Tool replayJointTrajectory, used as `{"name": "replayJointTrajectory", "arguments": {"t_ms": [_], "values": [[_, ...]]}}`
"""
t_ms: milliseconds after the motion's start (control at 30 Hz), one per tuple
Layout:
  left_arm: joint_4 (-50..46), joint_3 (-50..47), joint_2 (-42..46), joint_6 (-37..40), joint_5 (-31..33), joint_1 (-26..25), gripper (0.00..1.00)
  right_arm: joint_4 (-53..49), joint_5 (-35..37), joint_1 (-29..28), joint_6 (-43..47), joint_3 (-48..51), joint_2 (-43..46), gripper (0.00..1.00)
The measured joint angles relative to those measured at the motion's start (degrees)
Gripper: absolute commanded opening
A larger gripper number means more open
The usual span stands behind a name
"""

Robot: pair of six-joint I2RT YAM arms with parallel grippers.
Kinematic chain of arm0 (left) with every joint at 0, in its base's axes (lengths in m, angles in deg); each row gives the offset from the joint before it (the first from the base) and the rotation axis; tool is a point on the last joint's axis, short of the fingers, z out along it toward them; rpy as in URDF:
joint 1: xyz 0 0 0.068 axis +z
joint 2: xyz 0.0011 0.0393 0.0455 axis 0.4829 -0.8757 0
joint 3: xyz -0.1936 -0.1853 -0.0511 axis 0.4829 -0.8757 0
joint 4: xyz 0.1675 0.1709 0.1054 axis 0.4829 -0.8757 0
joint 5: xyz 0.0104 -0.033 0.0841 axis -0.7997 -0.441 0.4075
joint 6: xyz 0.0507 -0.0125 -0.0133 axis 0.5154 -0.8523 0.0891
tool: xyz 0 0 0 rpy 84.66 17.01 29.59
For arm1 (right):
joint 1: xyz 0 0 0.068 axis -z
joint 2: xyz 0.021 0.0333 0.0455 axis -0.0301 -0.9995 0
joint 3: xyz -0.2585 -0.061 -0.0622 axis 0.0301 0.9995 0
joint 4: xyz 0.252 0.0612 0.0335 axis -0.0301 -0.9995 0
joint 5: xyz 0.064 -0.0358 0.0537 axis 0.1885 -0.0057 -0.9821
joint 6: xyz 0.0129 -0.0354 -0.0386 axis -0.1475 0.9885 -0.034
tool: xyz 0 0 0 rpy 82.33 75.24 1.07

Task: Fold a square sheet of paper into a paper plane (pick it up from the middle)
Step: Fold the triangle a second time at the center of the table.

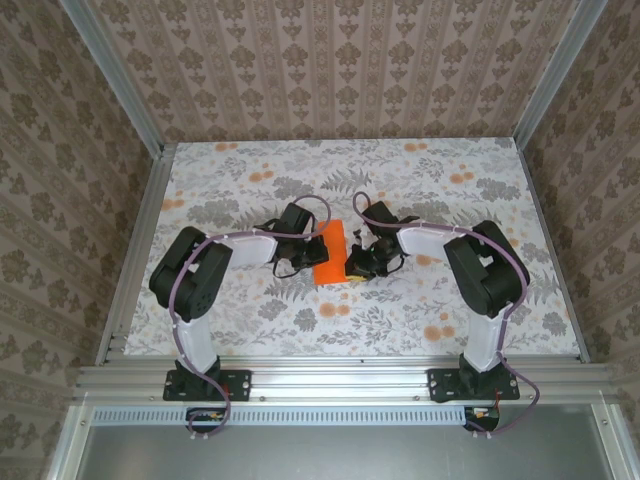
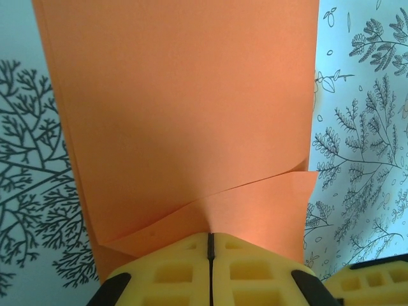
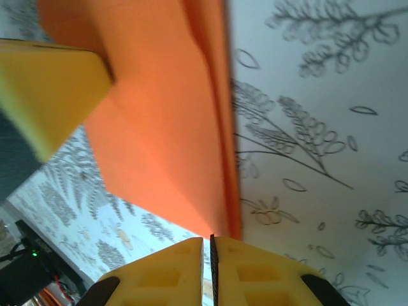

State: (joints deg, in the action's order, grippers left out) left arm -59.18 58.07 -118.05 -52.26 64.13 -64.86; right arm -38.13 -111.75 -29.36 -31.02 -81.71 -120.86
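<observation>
- Paper sits at the middle of the flowered tablecloth, already folded into a narrow strip that runs from 12 to 6 o'clock in the top view.
- The left gripper meets the strip from 9 o'clock. Its yellow pads are pressed fully together, with the near edge of the paper nipped in the seam between them.
- The right gripper comes in from about 3 o'clock. Its pads are still slightly open, and a corner of the paper runs down towards that gap, so it does not appear to be pinching the paper yet.
- In the left wrist view a loose flap lies across the near end, its slanted edge rising from 8 o'clock towards 3 o'clock. The layers beneath look slightly offset along the left side.
- Judging by this, the step in hand is setting a crease while one side is held.
- To do it well: keep the left pinch as the anchor and move the other gripper slowly, so the thin paper does not tear or buckle between them.
- Line up the layer edges before pressing, since an offset here would skew the nose.
- Press flat against the tablecloth and then release the held side.
</observation>
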Motion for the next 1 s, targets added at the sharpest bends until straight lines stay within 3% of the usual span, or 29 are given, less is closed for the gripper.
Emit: {"name": "replayJointTrajectory", "arguments": {"t_ms": [667, 1000], "values": [[-0.1, 0.0, 0.0, -1.6, 0.5, 0.1, 0.05, -1.2, 1.1, -3.4, -3.2, -11.0, -8.1, 0.11], [0.3, 0.0, -0.2, -2.1, 0.5, 0.1, 0.05, -1.8, 1.8, -3.0, -0.7, -9.2, -8.3, 0.11]]}}
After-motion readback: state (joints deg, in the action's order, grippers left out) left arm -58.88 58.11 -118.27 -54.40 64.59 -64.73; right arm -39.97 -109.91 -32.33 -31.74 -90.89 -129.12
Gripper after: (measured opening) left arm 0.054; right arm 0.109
